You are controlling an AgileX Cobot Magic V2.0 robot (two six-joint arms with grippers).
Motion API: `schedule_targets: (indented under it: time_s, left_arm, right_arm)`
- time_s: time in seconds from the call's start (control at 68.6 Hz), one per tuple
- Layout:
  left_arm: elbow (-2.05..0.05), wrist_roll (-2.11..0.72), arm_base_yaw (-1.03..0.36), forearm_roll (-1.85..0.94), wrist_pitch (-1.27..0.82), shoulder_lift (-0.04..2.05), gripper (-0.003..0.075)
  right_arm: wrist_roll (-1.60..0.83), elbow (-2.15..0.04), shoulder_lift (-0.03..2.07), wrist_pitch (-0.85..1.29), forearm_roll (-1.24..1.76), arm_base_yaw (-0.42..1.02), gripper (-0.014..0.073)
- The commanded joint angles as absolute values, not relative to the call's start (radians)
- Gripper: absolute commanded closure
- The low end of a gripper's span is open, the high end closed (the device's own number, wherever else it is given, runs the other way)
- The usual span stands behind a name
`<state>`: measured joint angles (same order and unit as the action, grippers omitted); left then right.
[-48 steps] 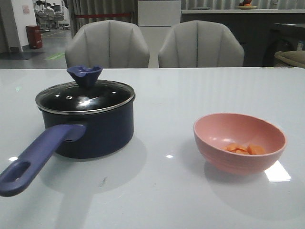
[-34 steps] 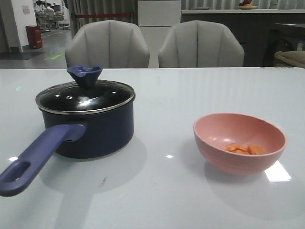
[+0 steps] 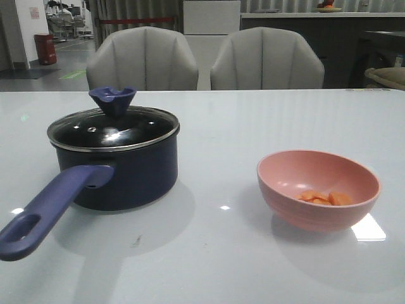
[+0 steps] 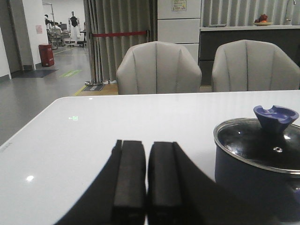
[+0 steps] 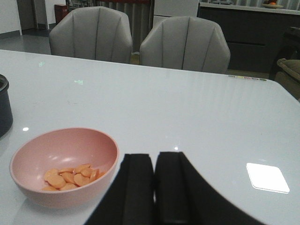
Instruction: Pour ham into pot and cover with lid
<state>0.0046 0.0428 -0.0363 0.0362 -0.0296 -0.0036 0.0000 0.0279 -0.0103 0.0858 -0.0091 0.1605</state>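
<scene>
On the white table [image 3: 209, 253] we find the pot [image 3: 126, 171] standing on our left side with the lid [image 3: 112, 129] seated squarely on its rim, knob [image 3: 112, 100] up, and its long handle [image 3: 50, 206] running from the pot wall toward the near left corner of the table. Well apart to our right sits the pink bowl [image 3: 318, 188], upright, with the ham [image 3: 326, 198] lying as a small heap of flat orange slices at the bottom. Neither arm reaches into the front view; each shows only in its own wrist camera. Our left gripper [image 4: 147, 180] has its two black pads drawn nearly together with only a thin slit between them, holding nothing, and the lidded pot lies just ahead of it and off to its right. Our right gripper [image 5: 154, 187] is likewise drawn narrow and empty, with the bowl just ahead and to its left. We judge nothing of the task is yet done: the lid must come off first, and the left arm is the nearer one for that, the right for the bowl. We can read no brand or label on pot, lid or bowl; the notices on the far wall are too small to make out.
</scene>
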Motion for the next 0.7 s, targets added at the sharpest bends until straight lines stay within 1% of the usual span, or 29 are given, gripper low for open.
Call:
schedule_targets:
  time_s: [0.0, 0.189, 0.262, 0.335, 0.452, 0.685]
  left_arm:
    - [0.025, 0.050, -0.038, 0.035, 0.107, -0.024, 0.0607]
    - [0.025, 0.050, -0.038, 0.028, 0.288, -0.024, 0.0607]
    - [0.020, 0.050, -0.038, 0.028, 0.388, -0.022, 0.0607]
    - [-0.009, 0.050, -0.038, 0.015, 0.396, -0.020, 0.0607]
    - [-0.133, 0.048, -0.038, -0.025, 0.264, 0.001, 0.0607]
    - [-0.419, 0.048, -0.038, -0.025, -0.212, 0.179, 0.0607]
  right_arm:
    - [0.000, 0.021, -0.030, 0.006, -0.018, 0.153, 0.0436]
    - [0.000, 0.021, -0.030, 0.006, -0.018, 0.153, 0.0436]
    - [0.000, 0.021, -0.030, 0.006, -0.018, 0.153, 0.0436]
    - [0.000, 0.021, -0.030, 0.006, -0.018, 0.153, 0.0436]
    - [0.000, 0.021, -0.030, 0.006, -0.018, 0.153, 0.0436]
    - [0.000, 0.021, -0.030, 0.006, -0.018, 0.153, 0.0436]
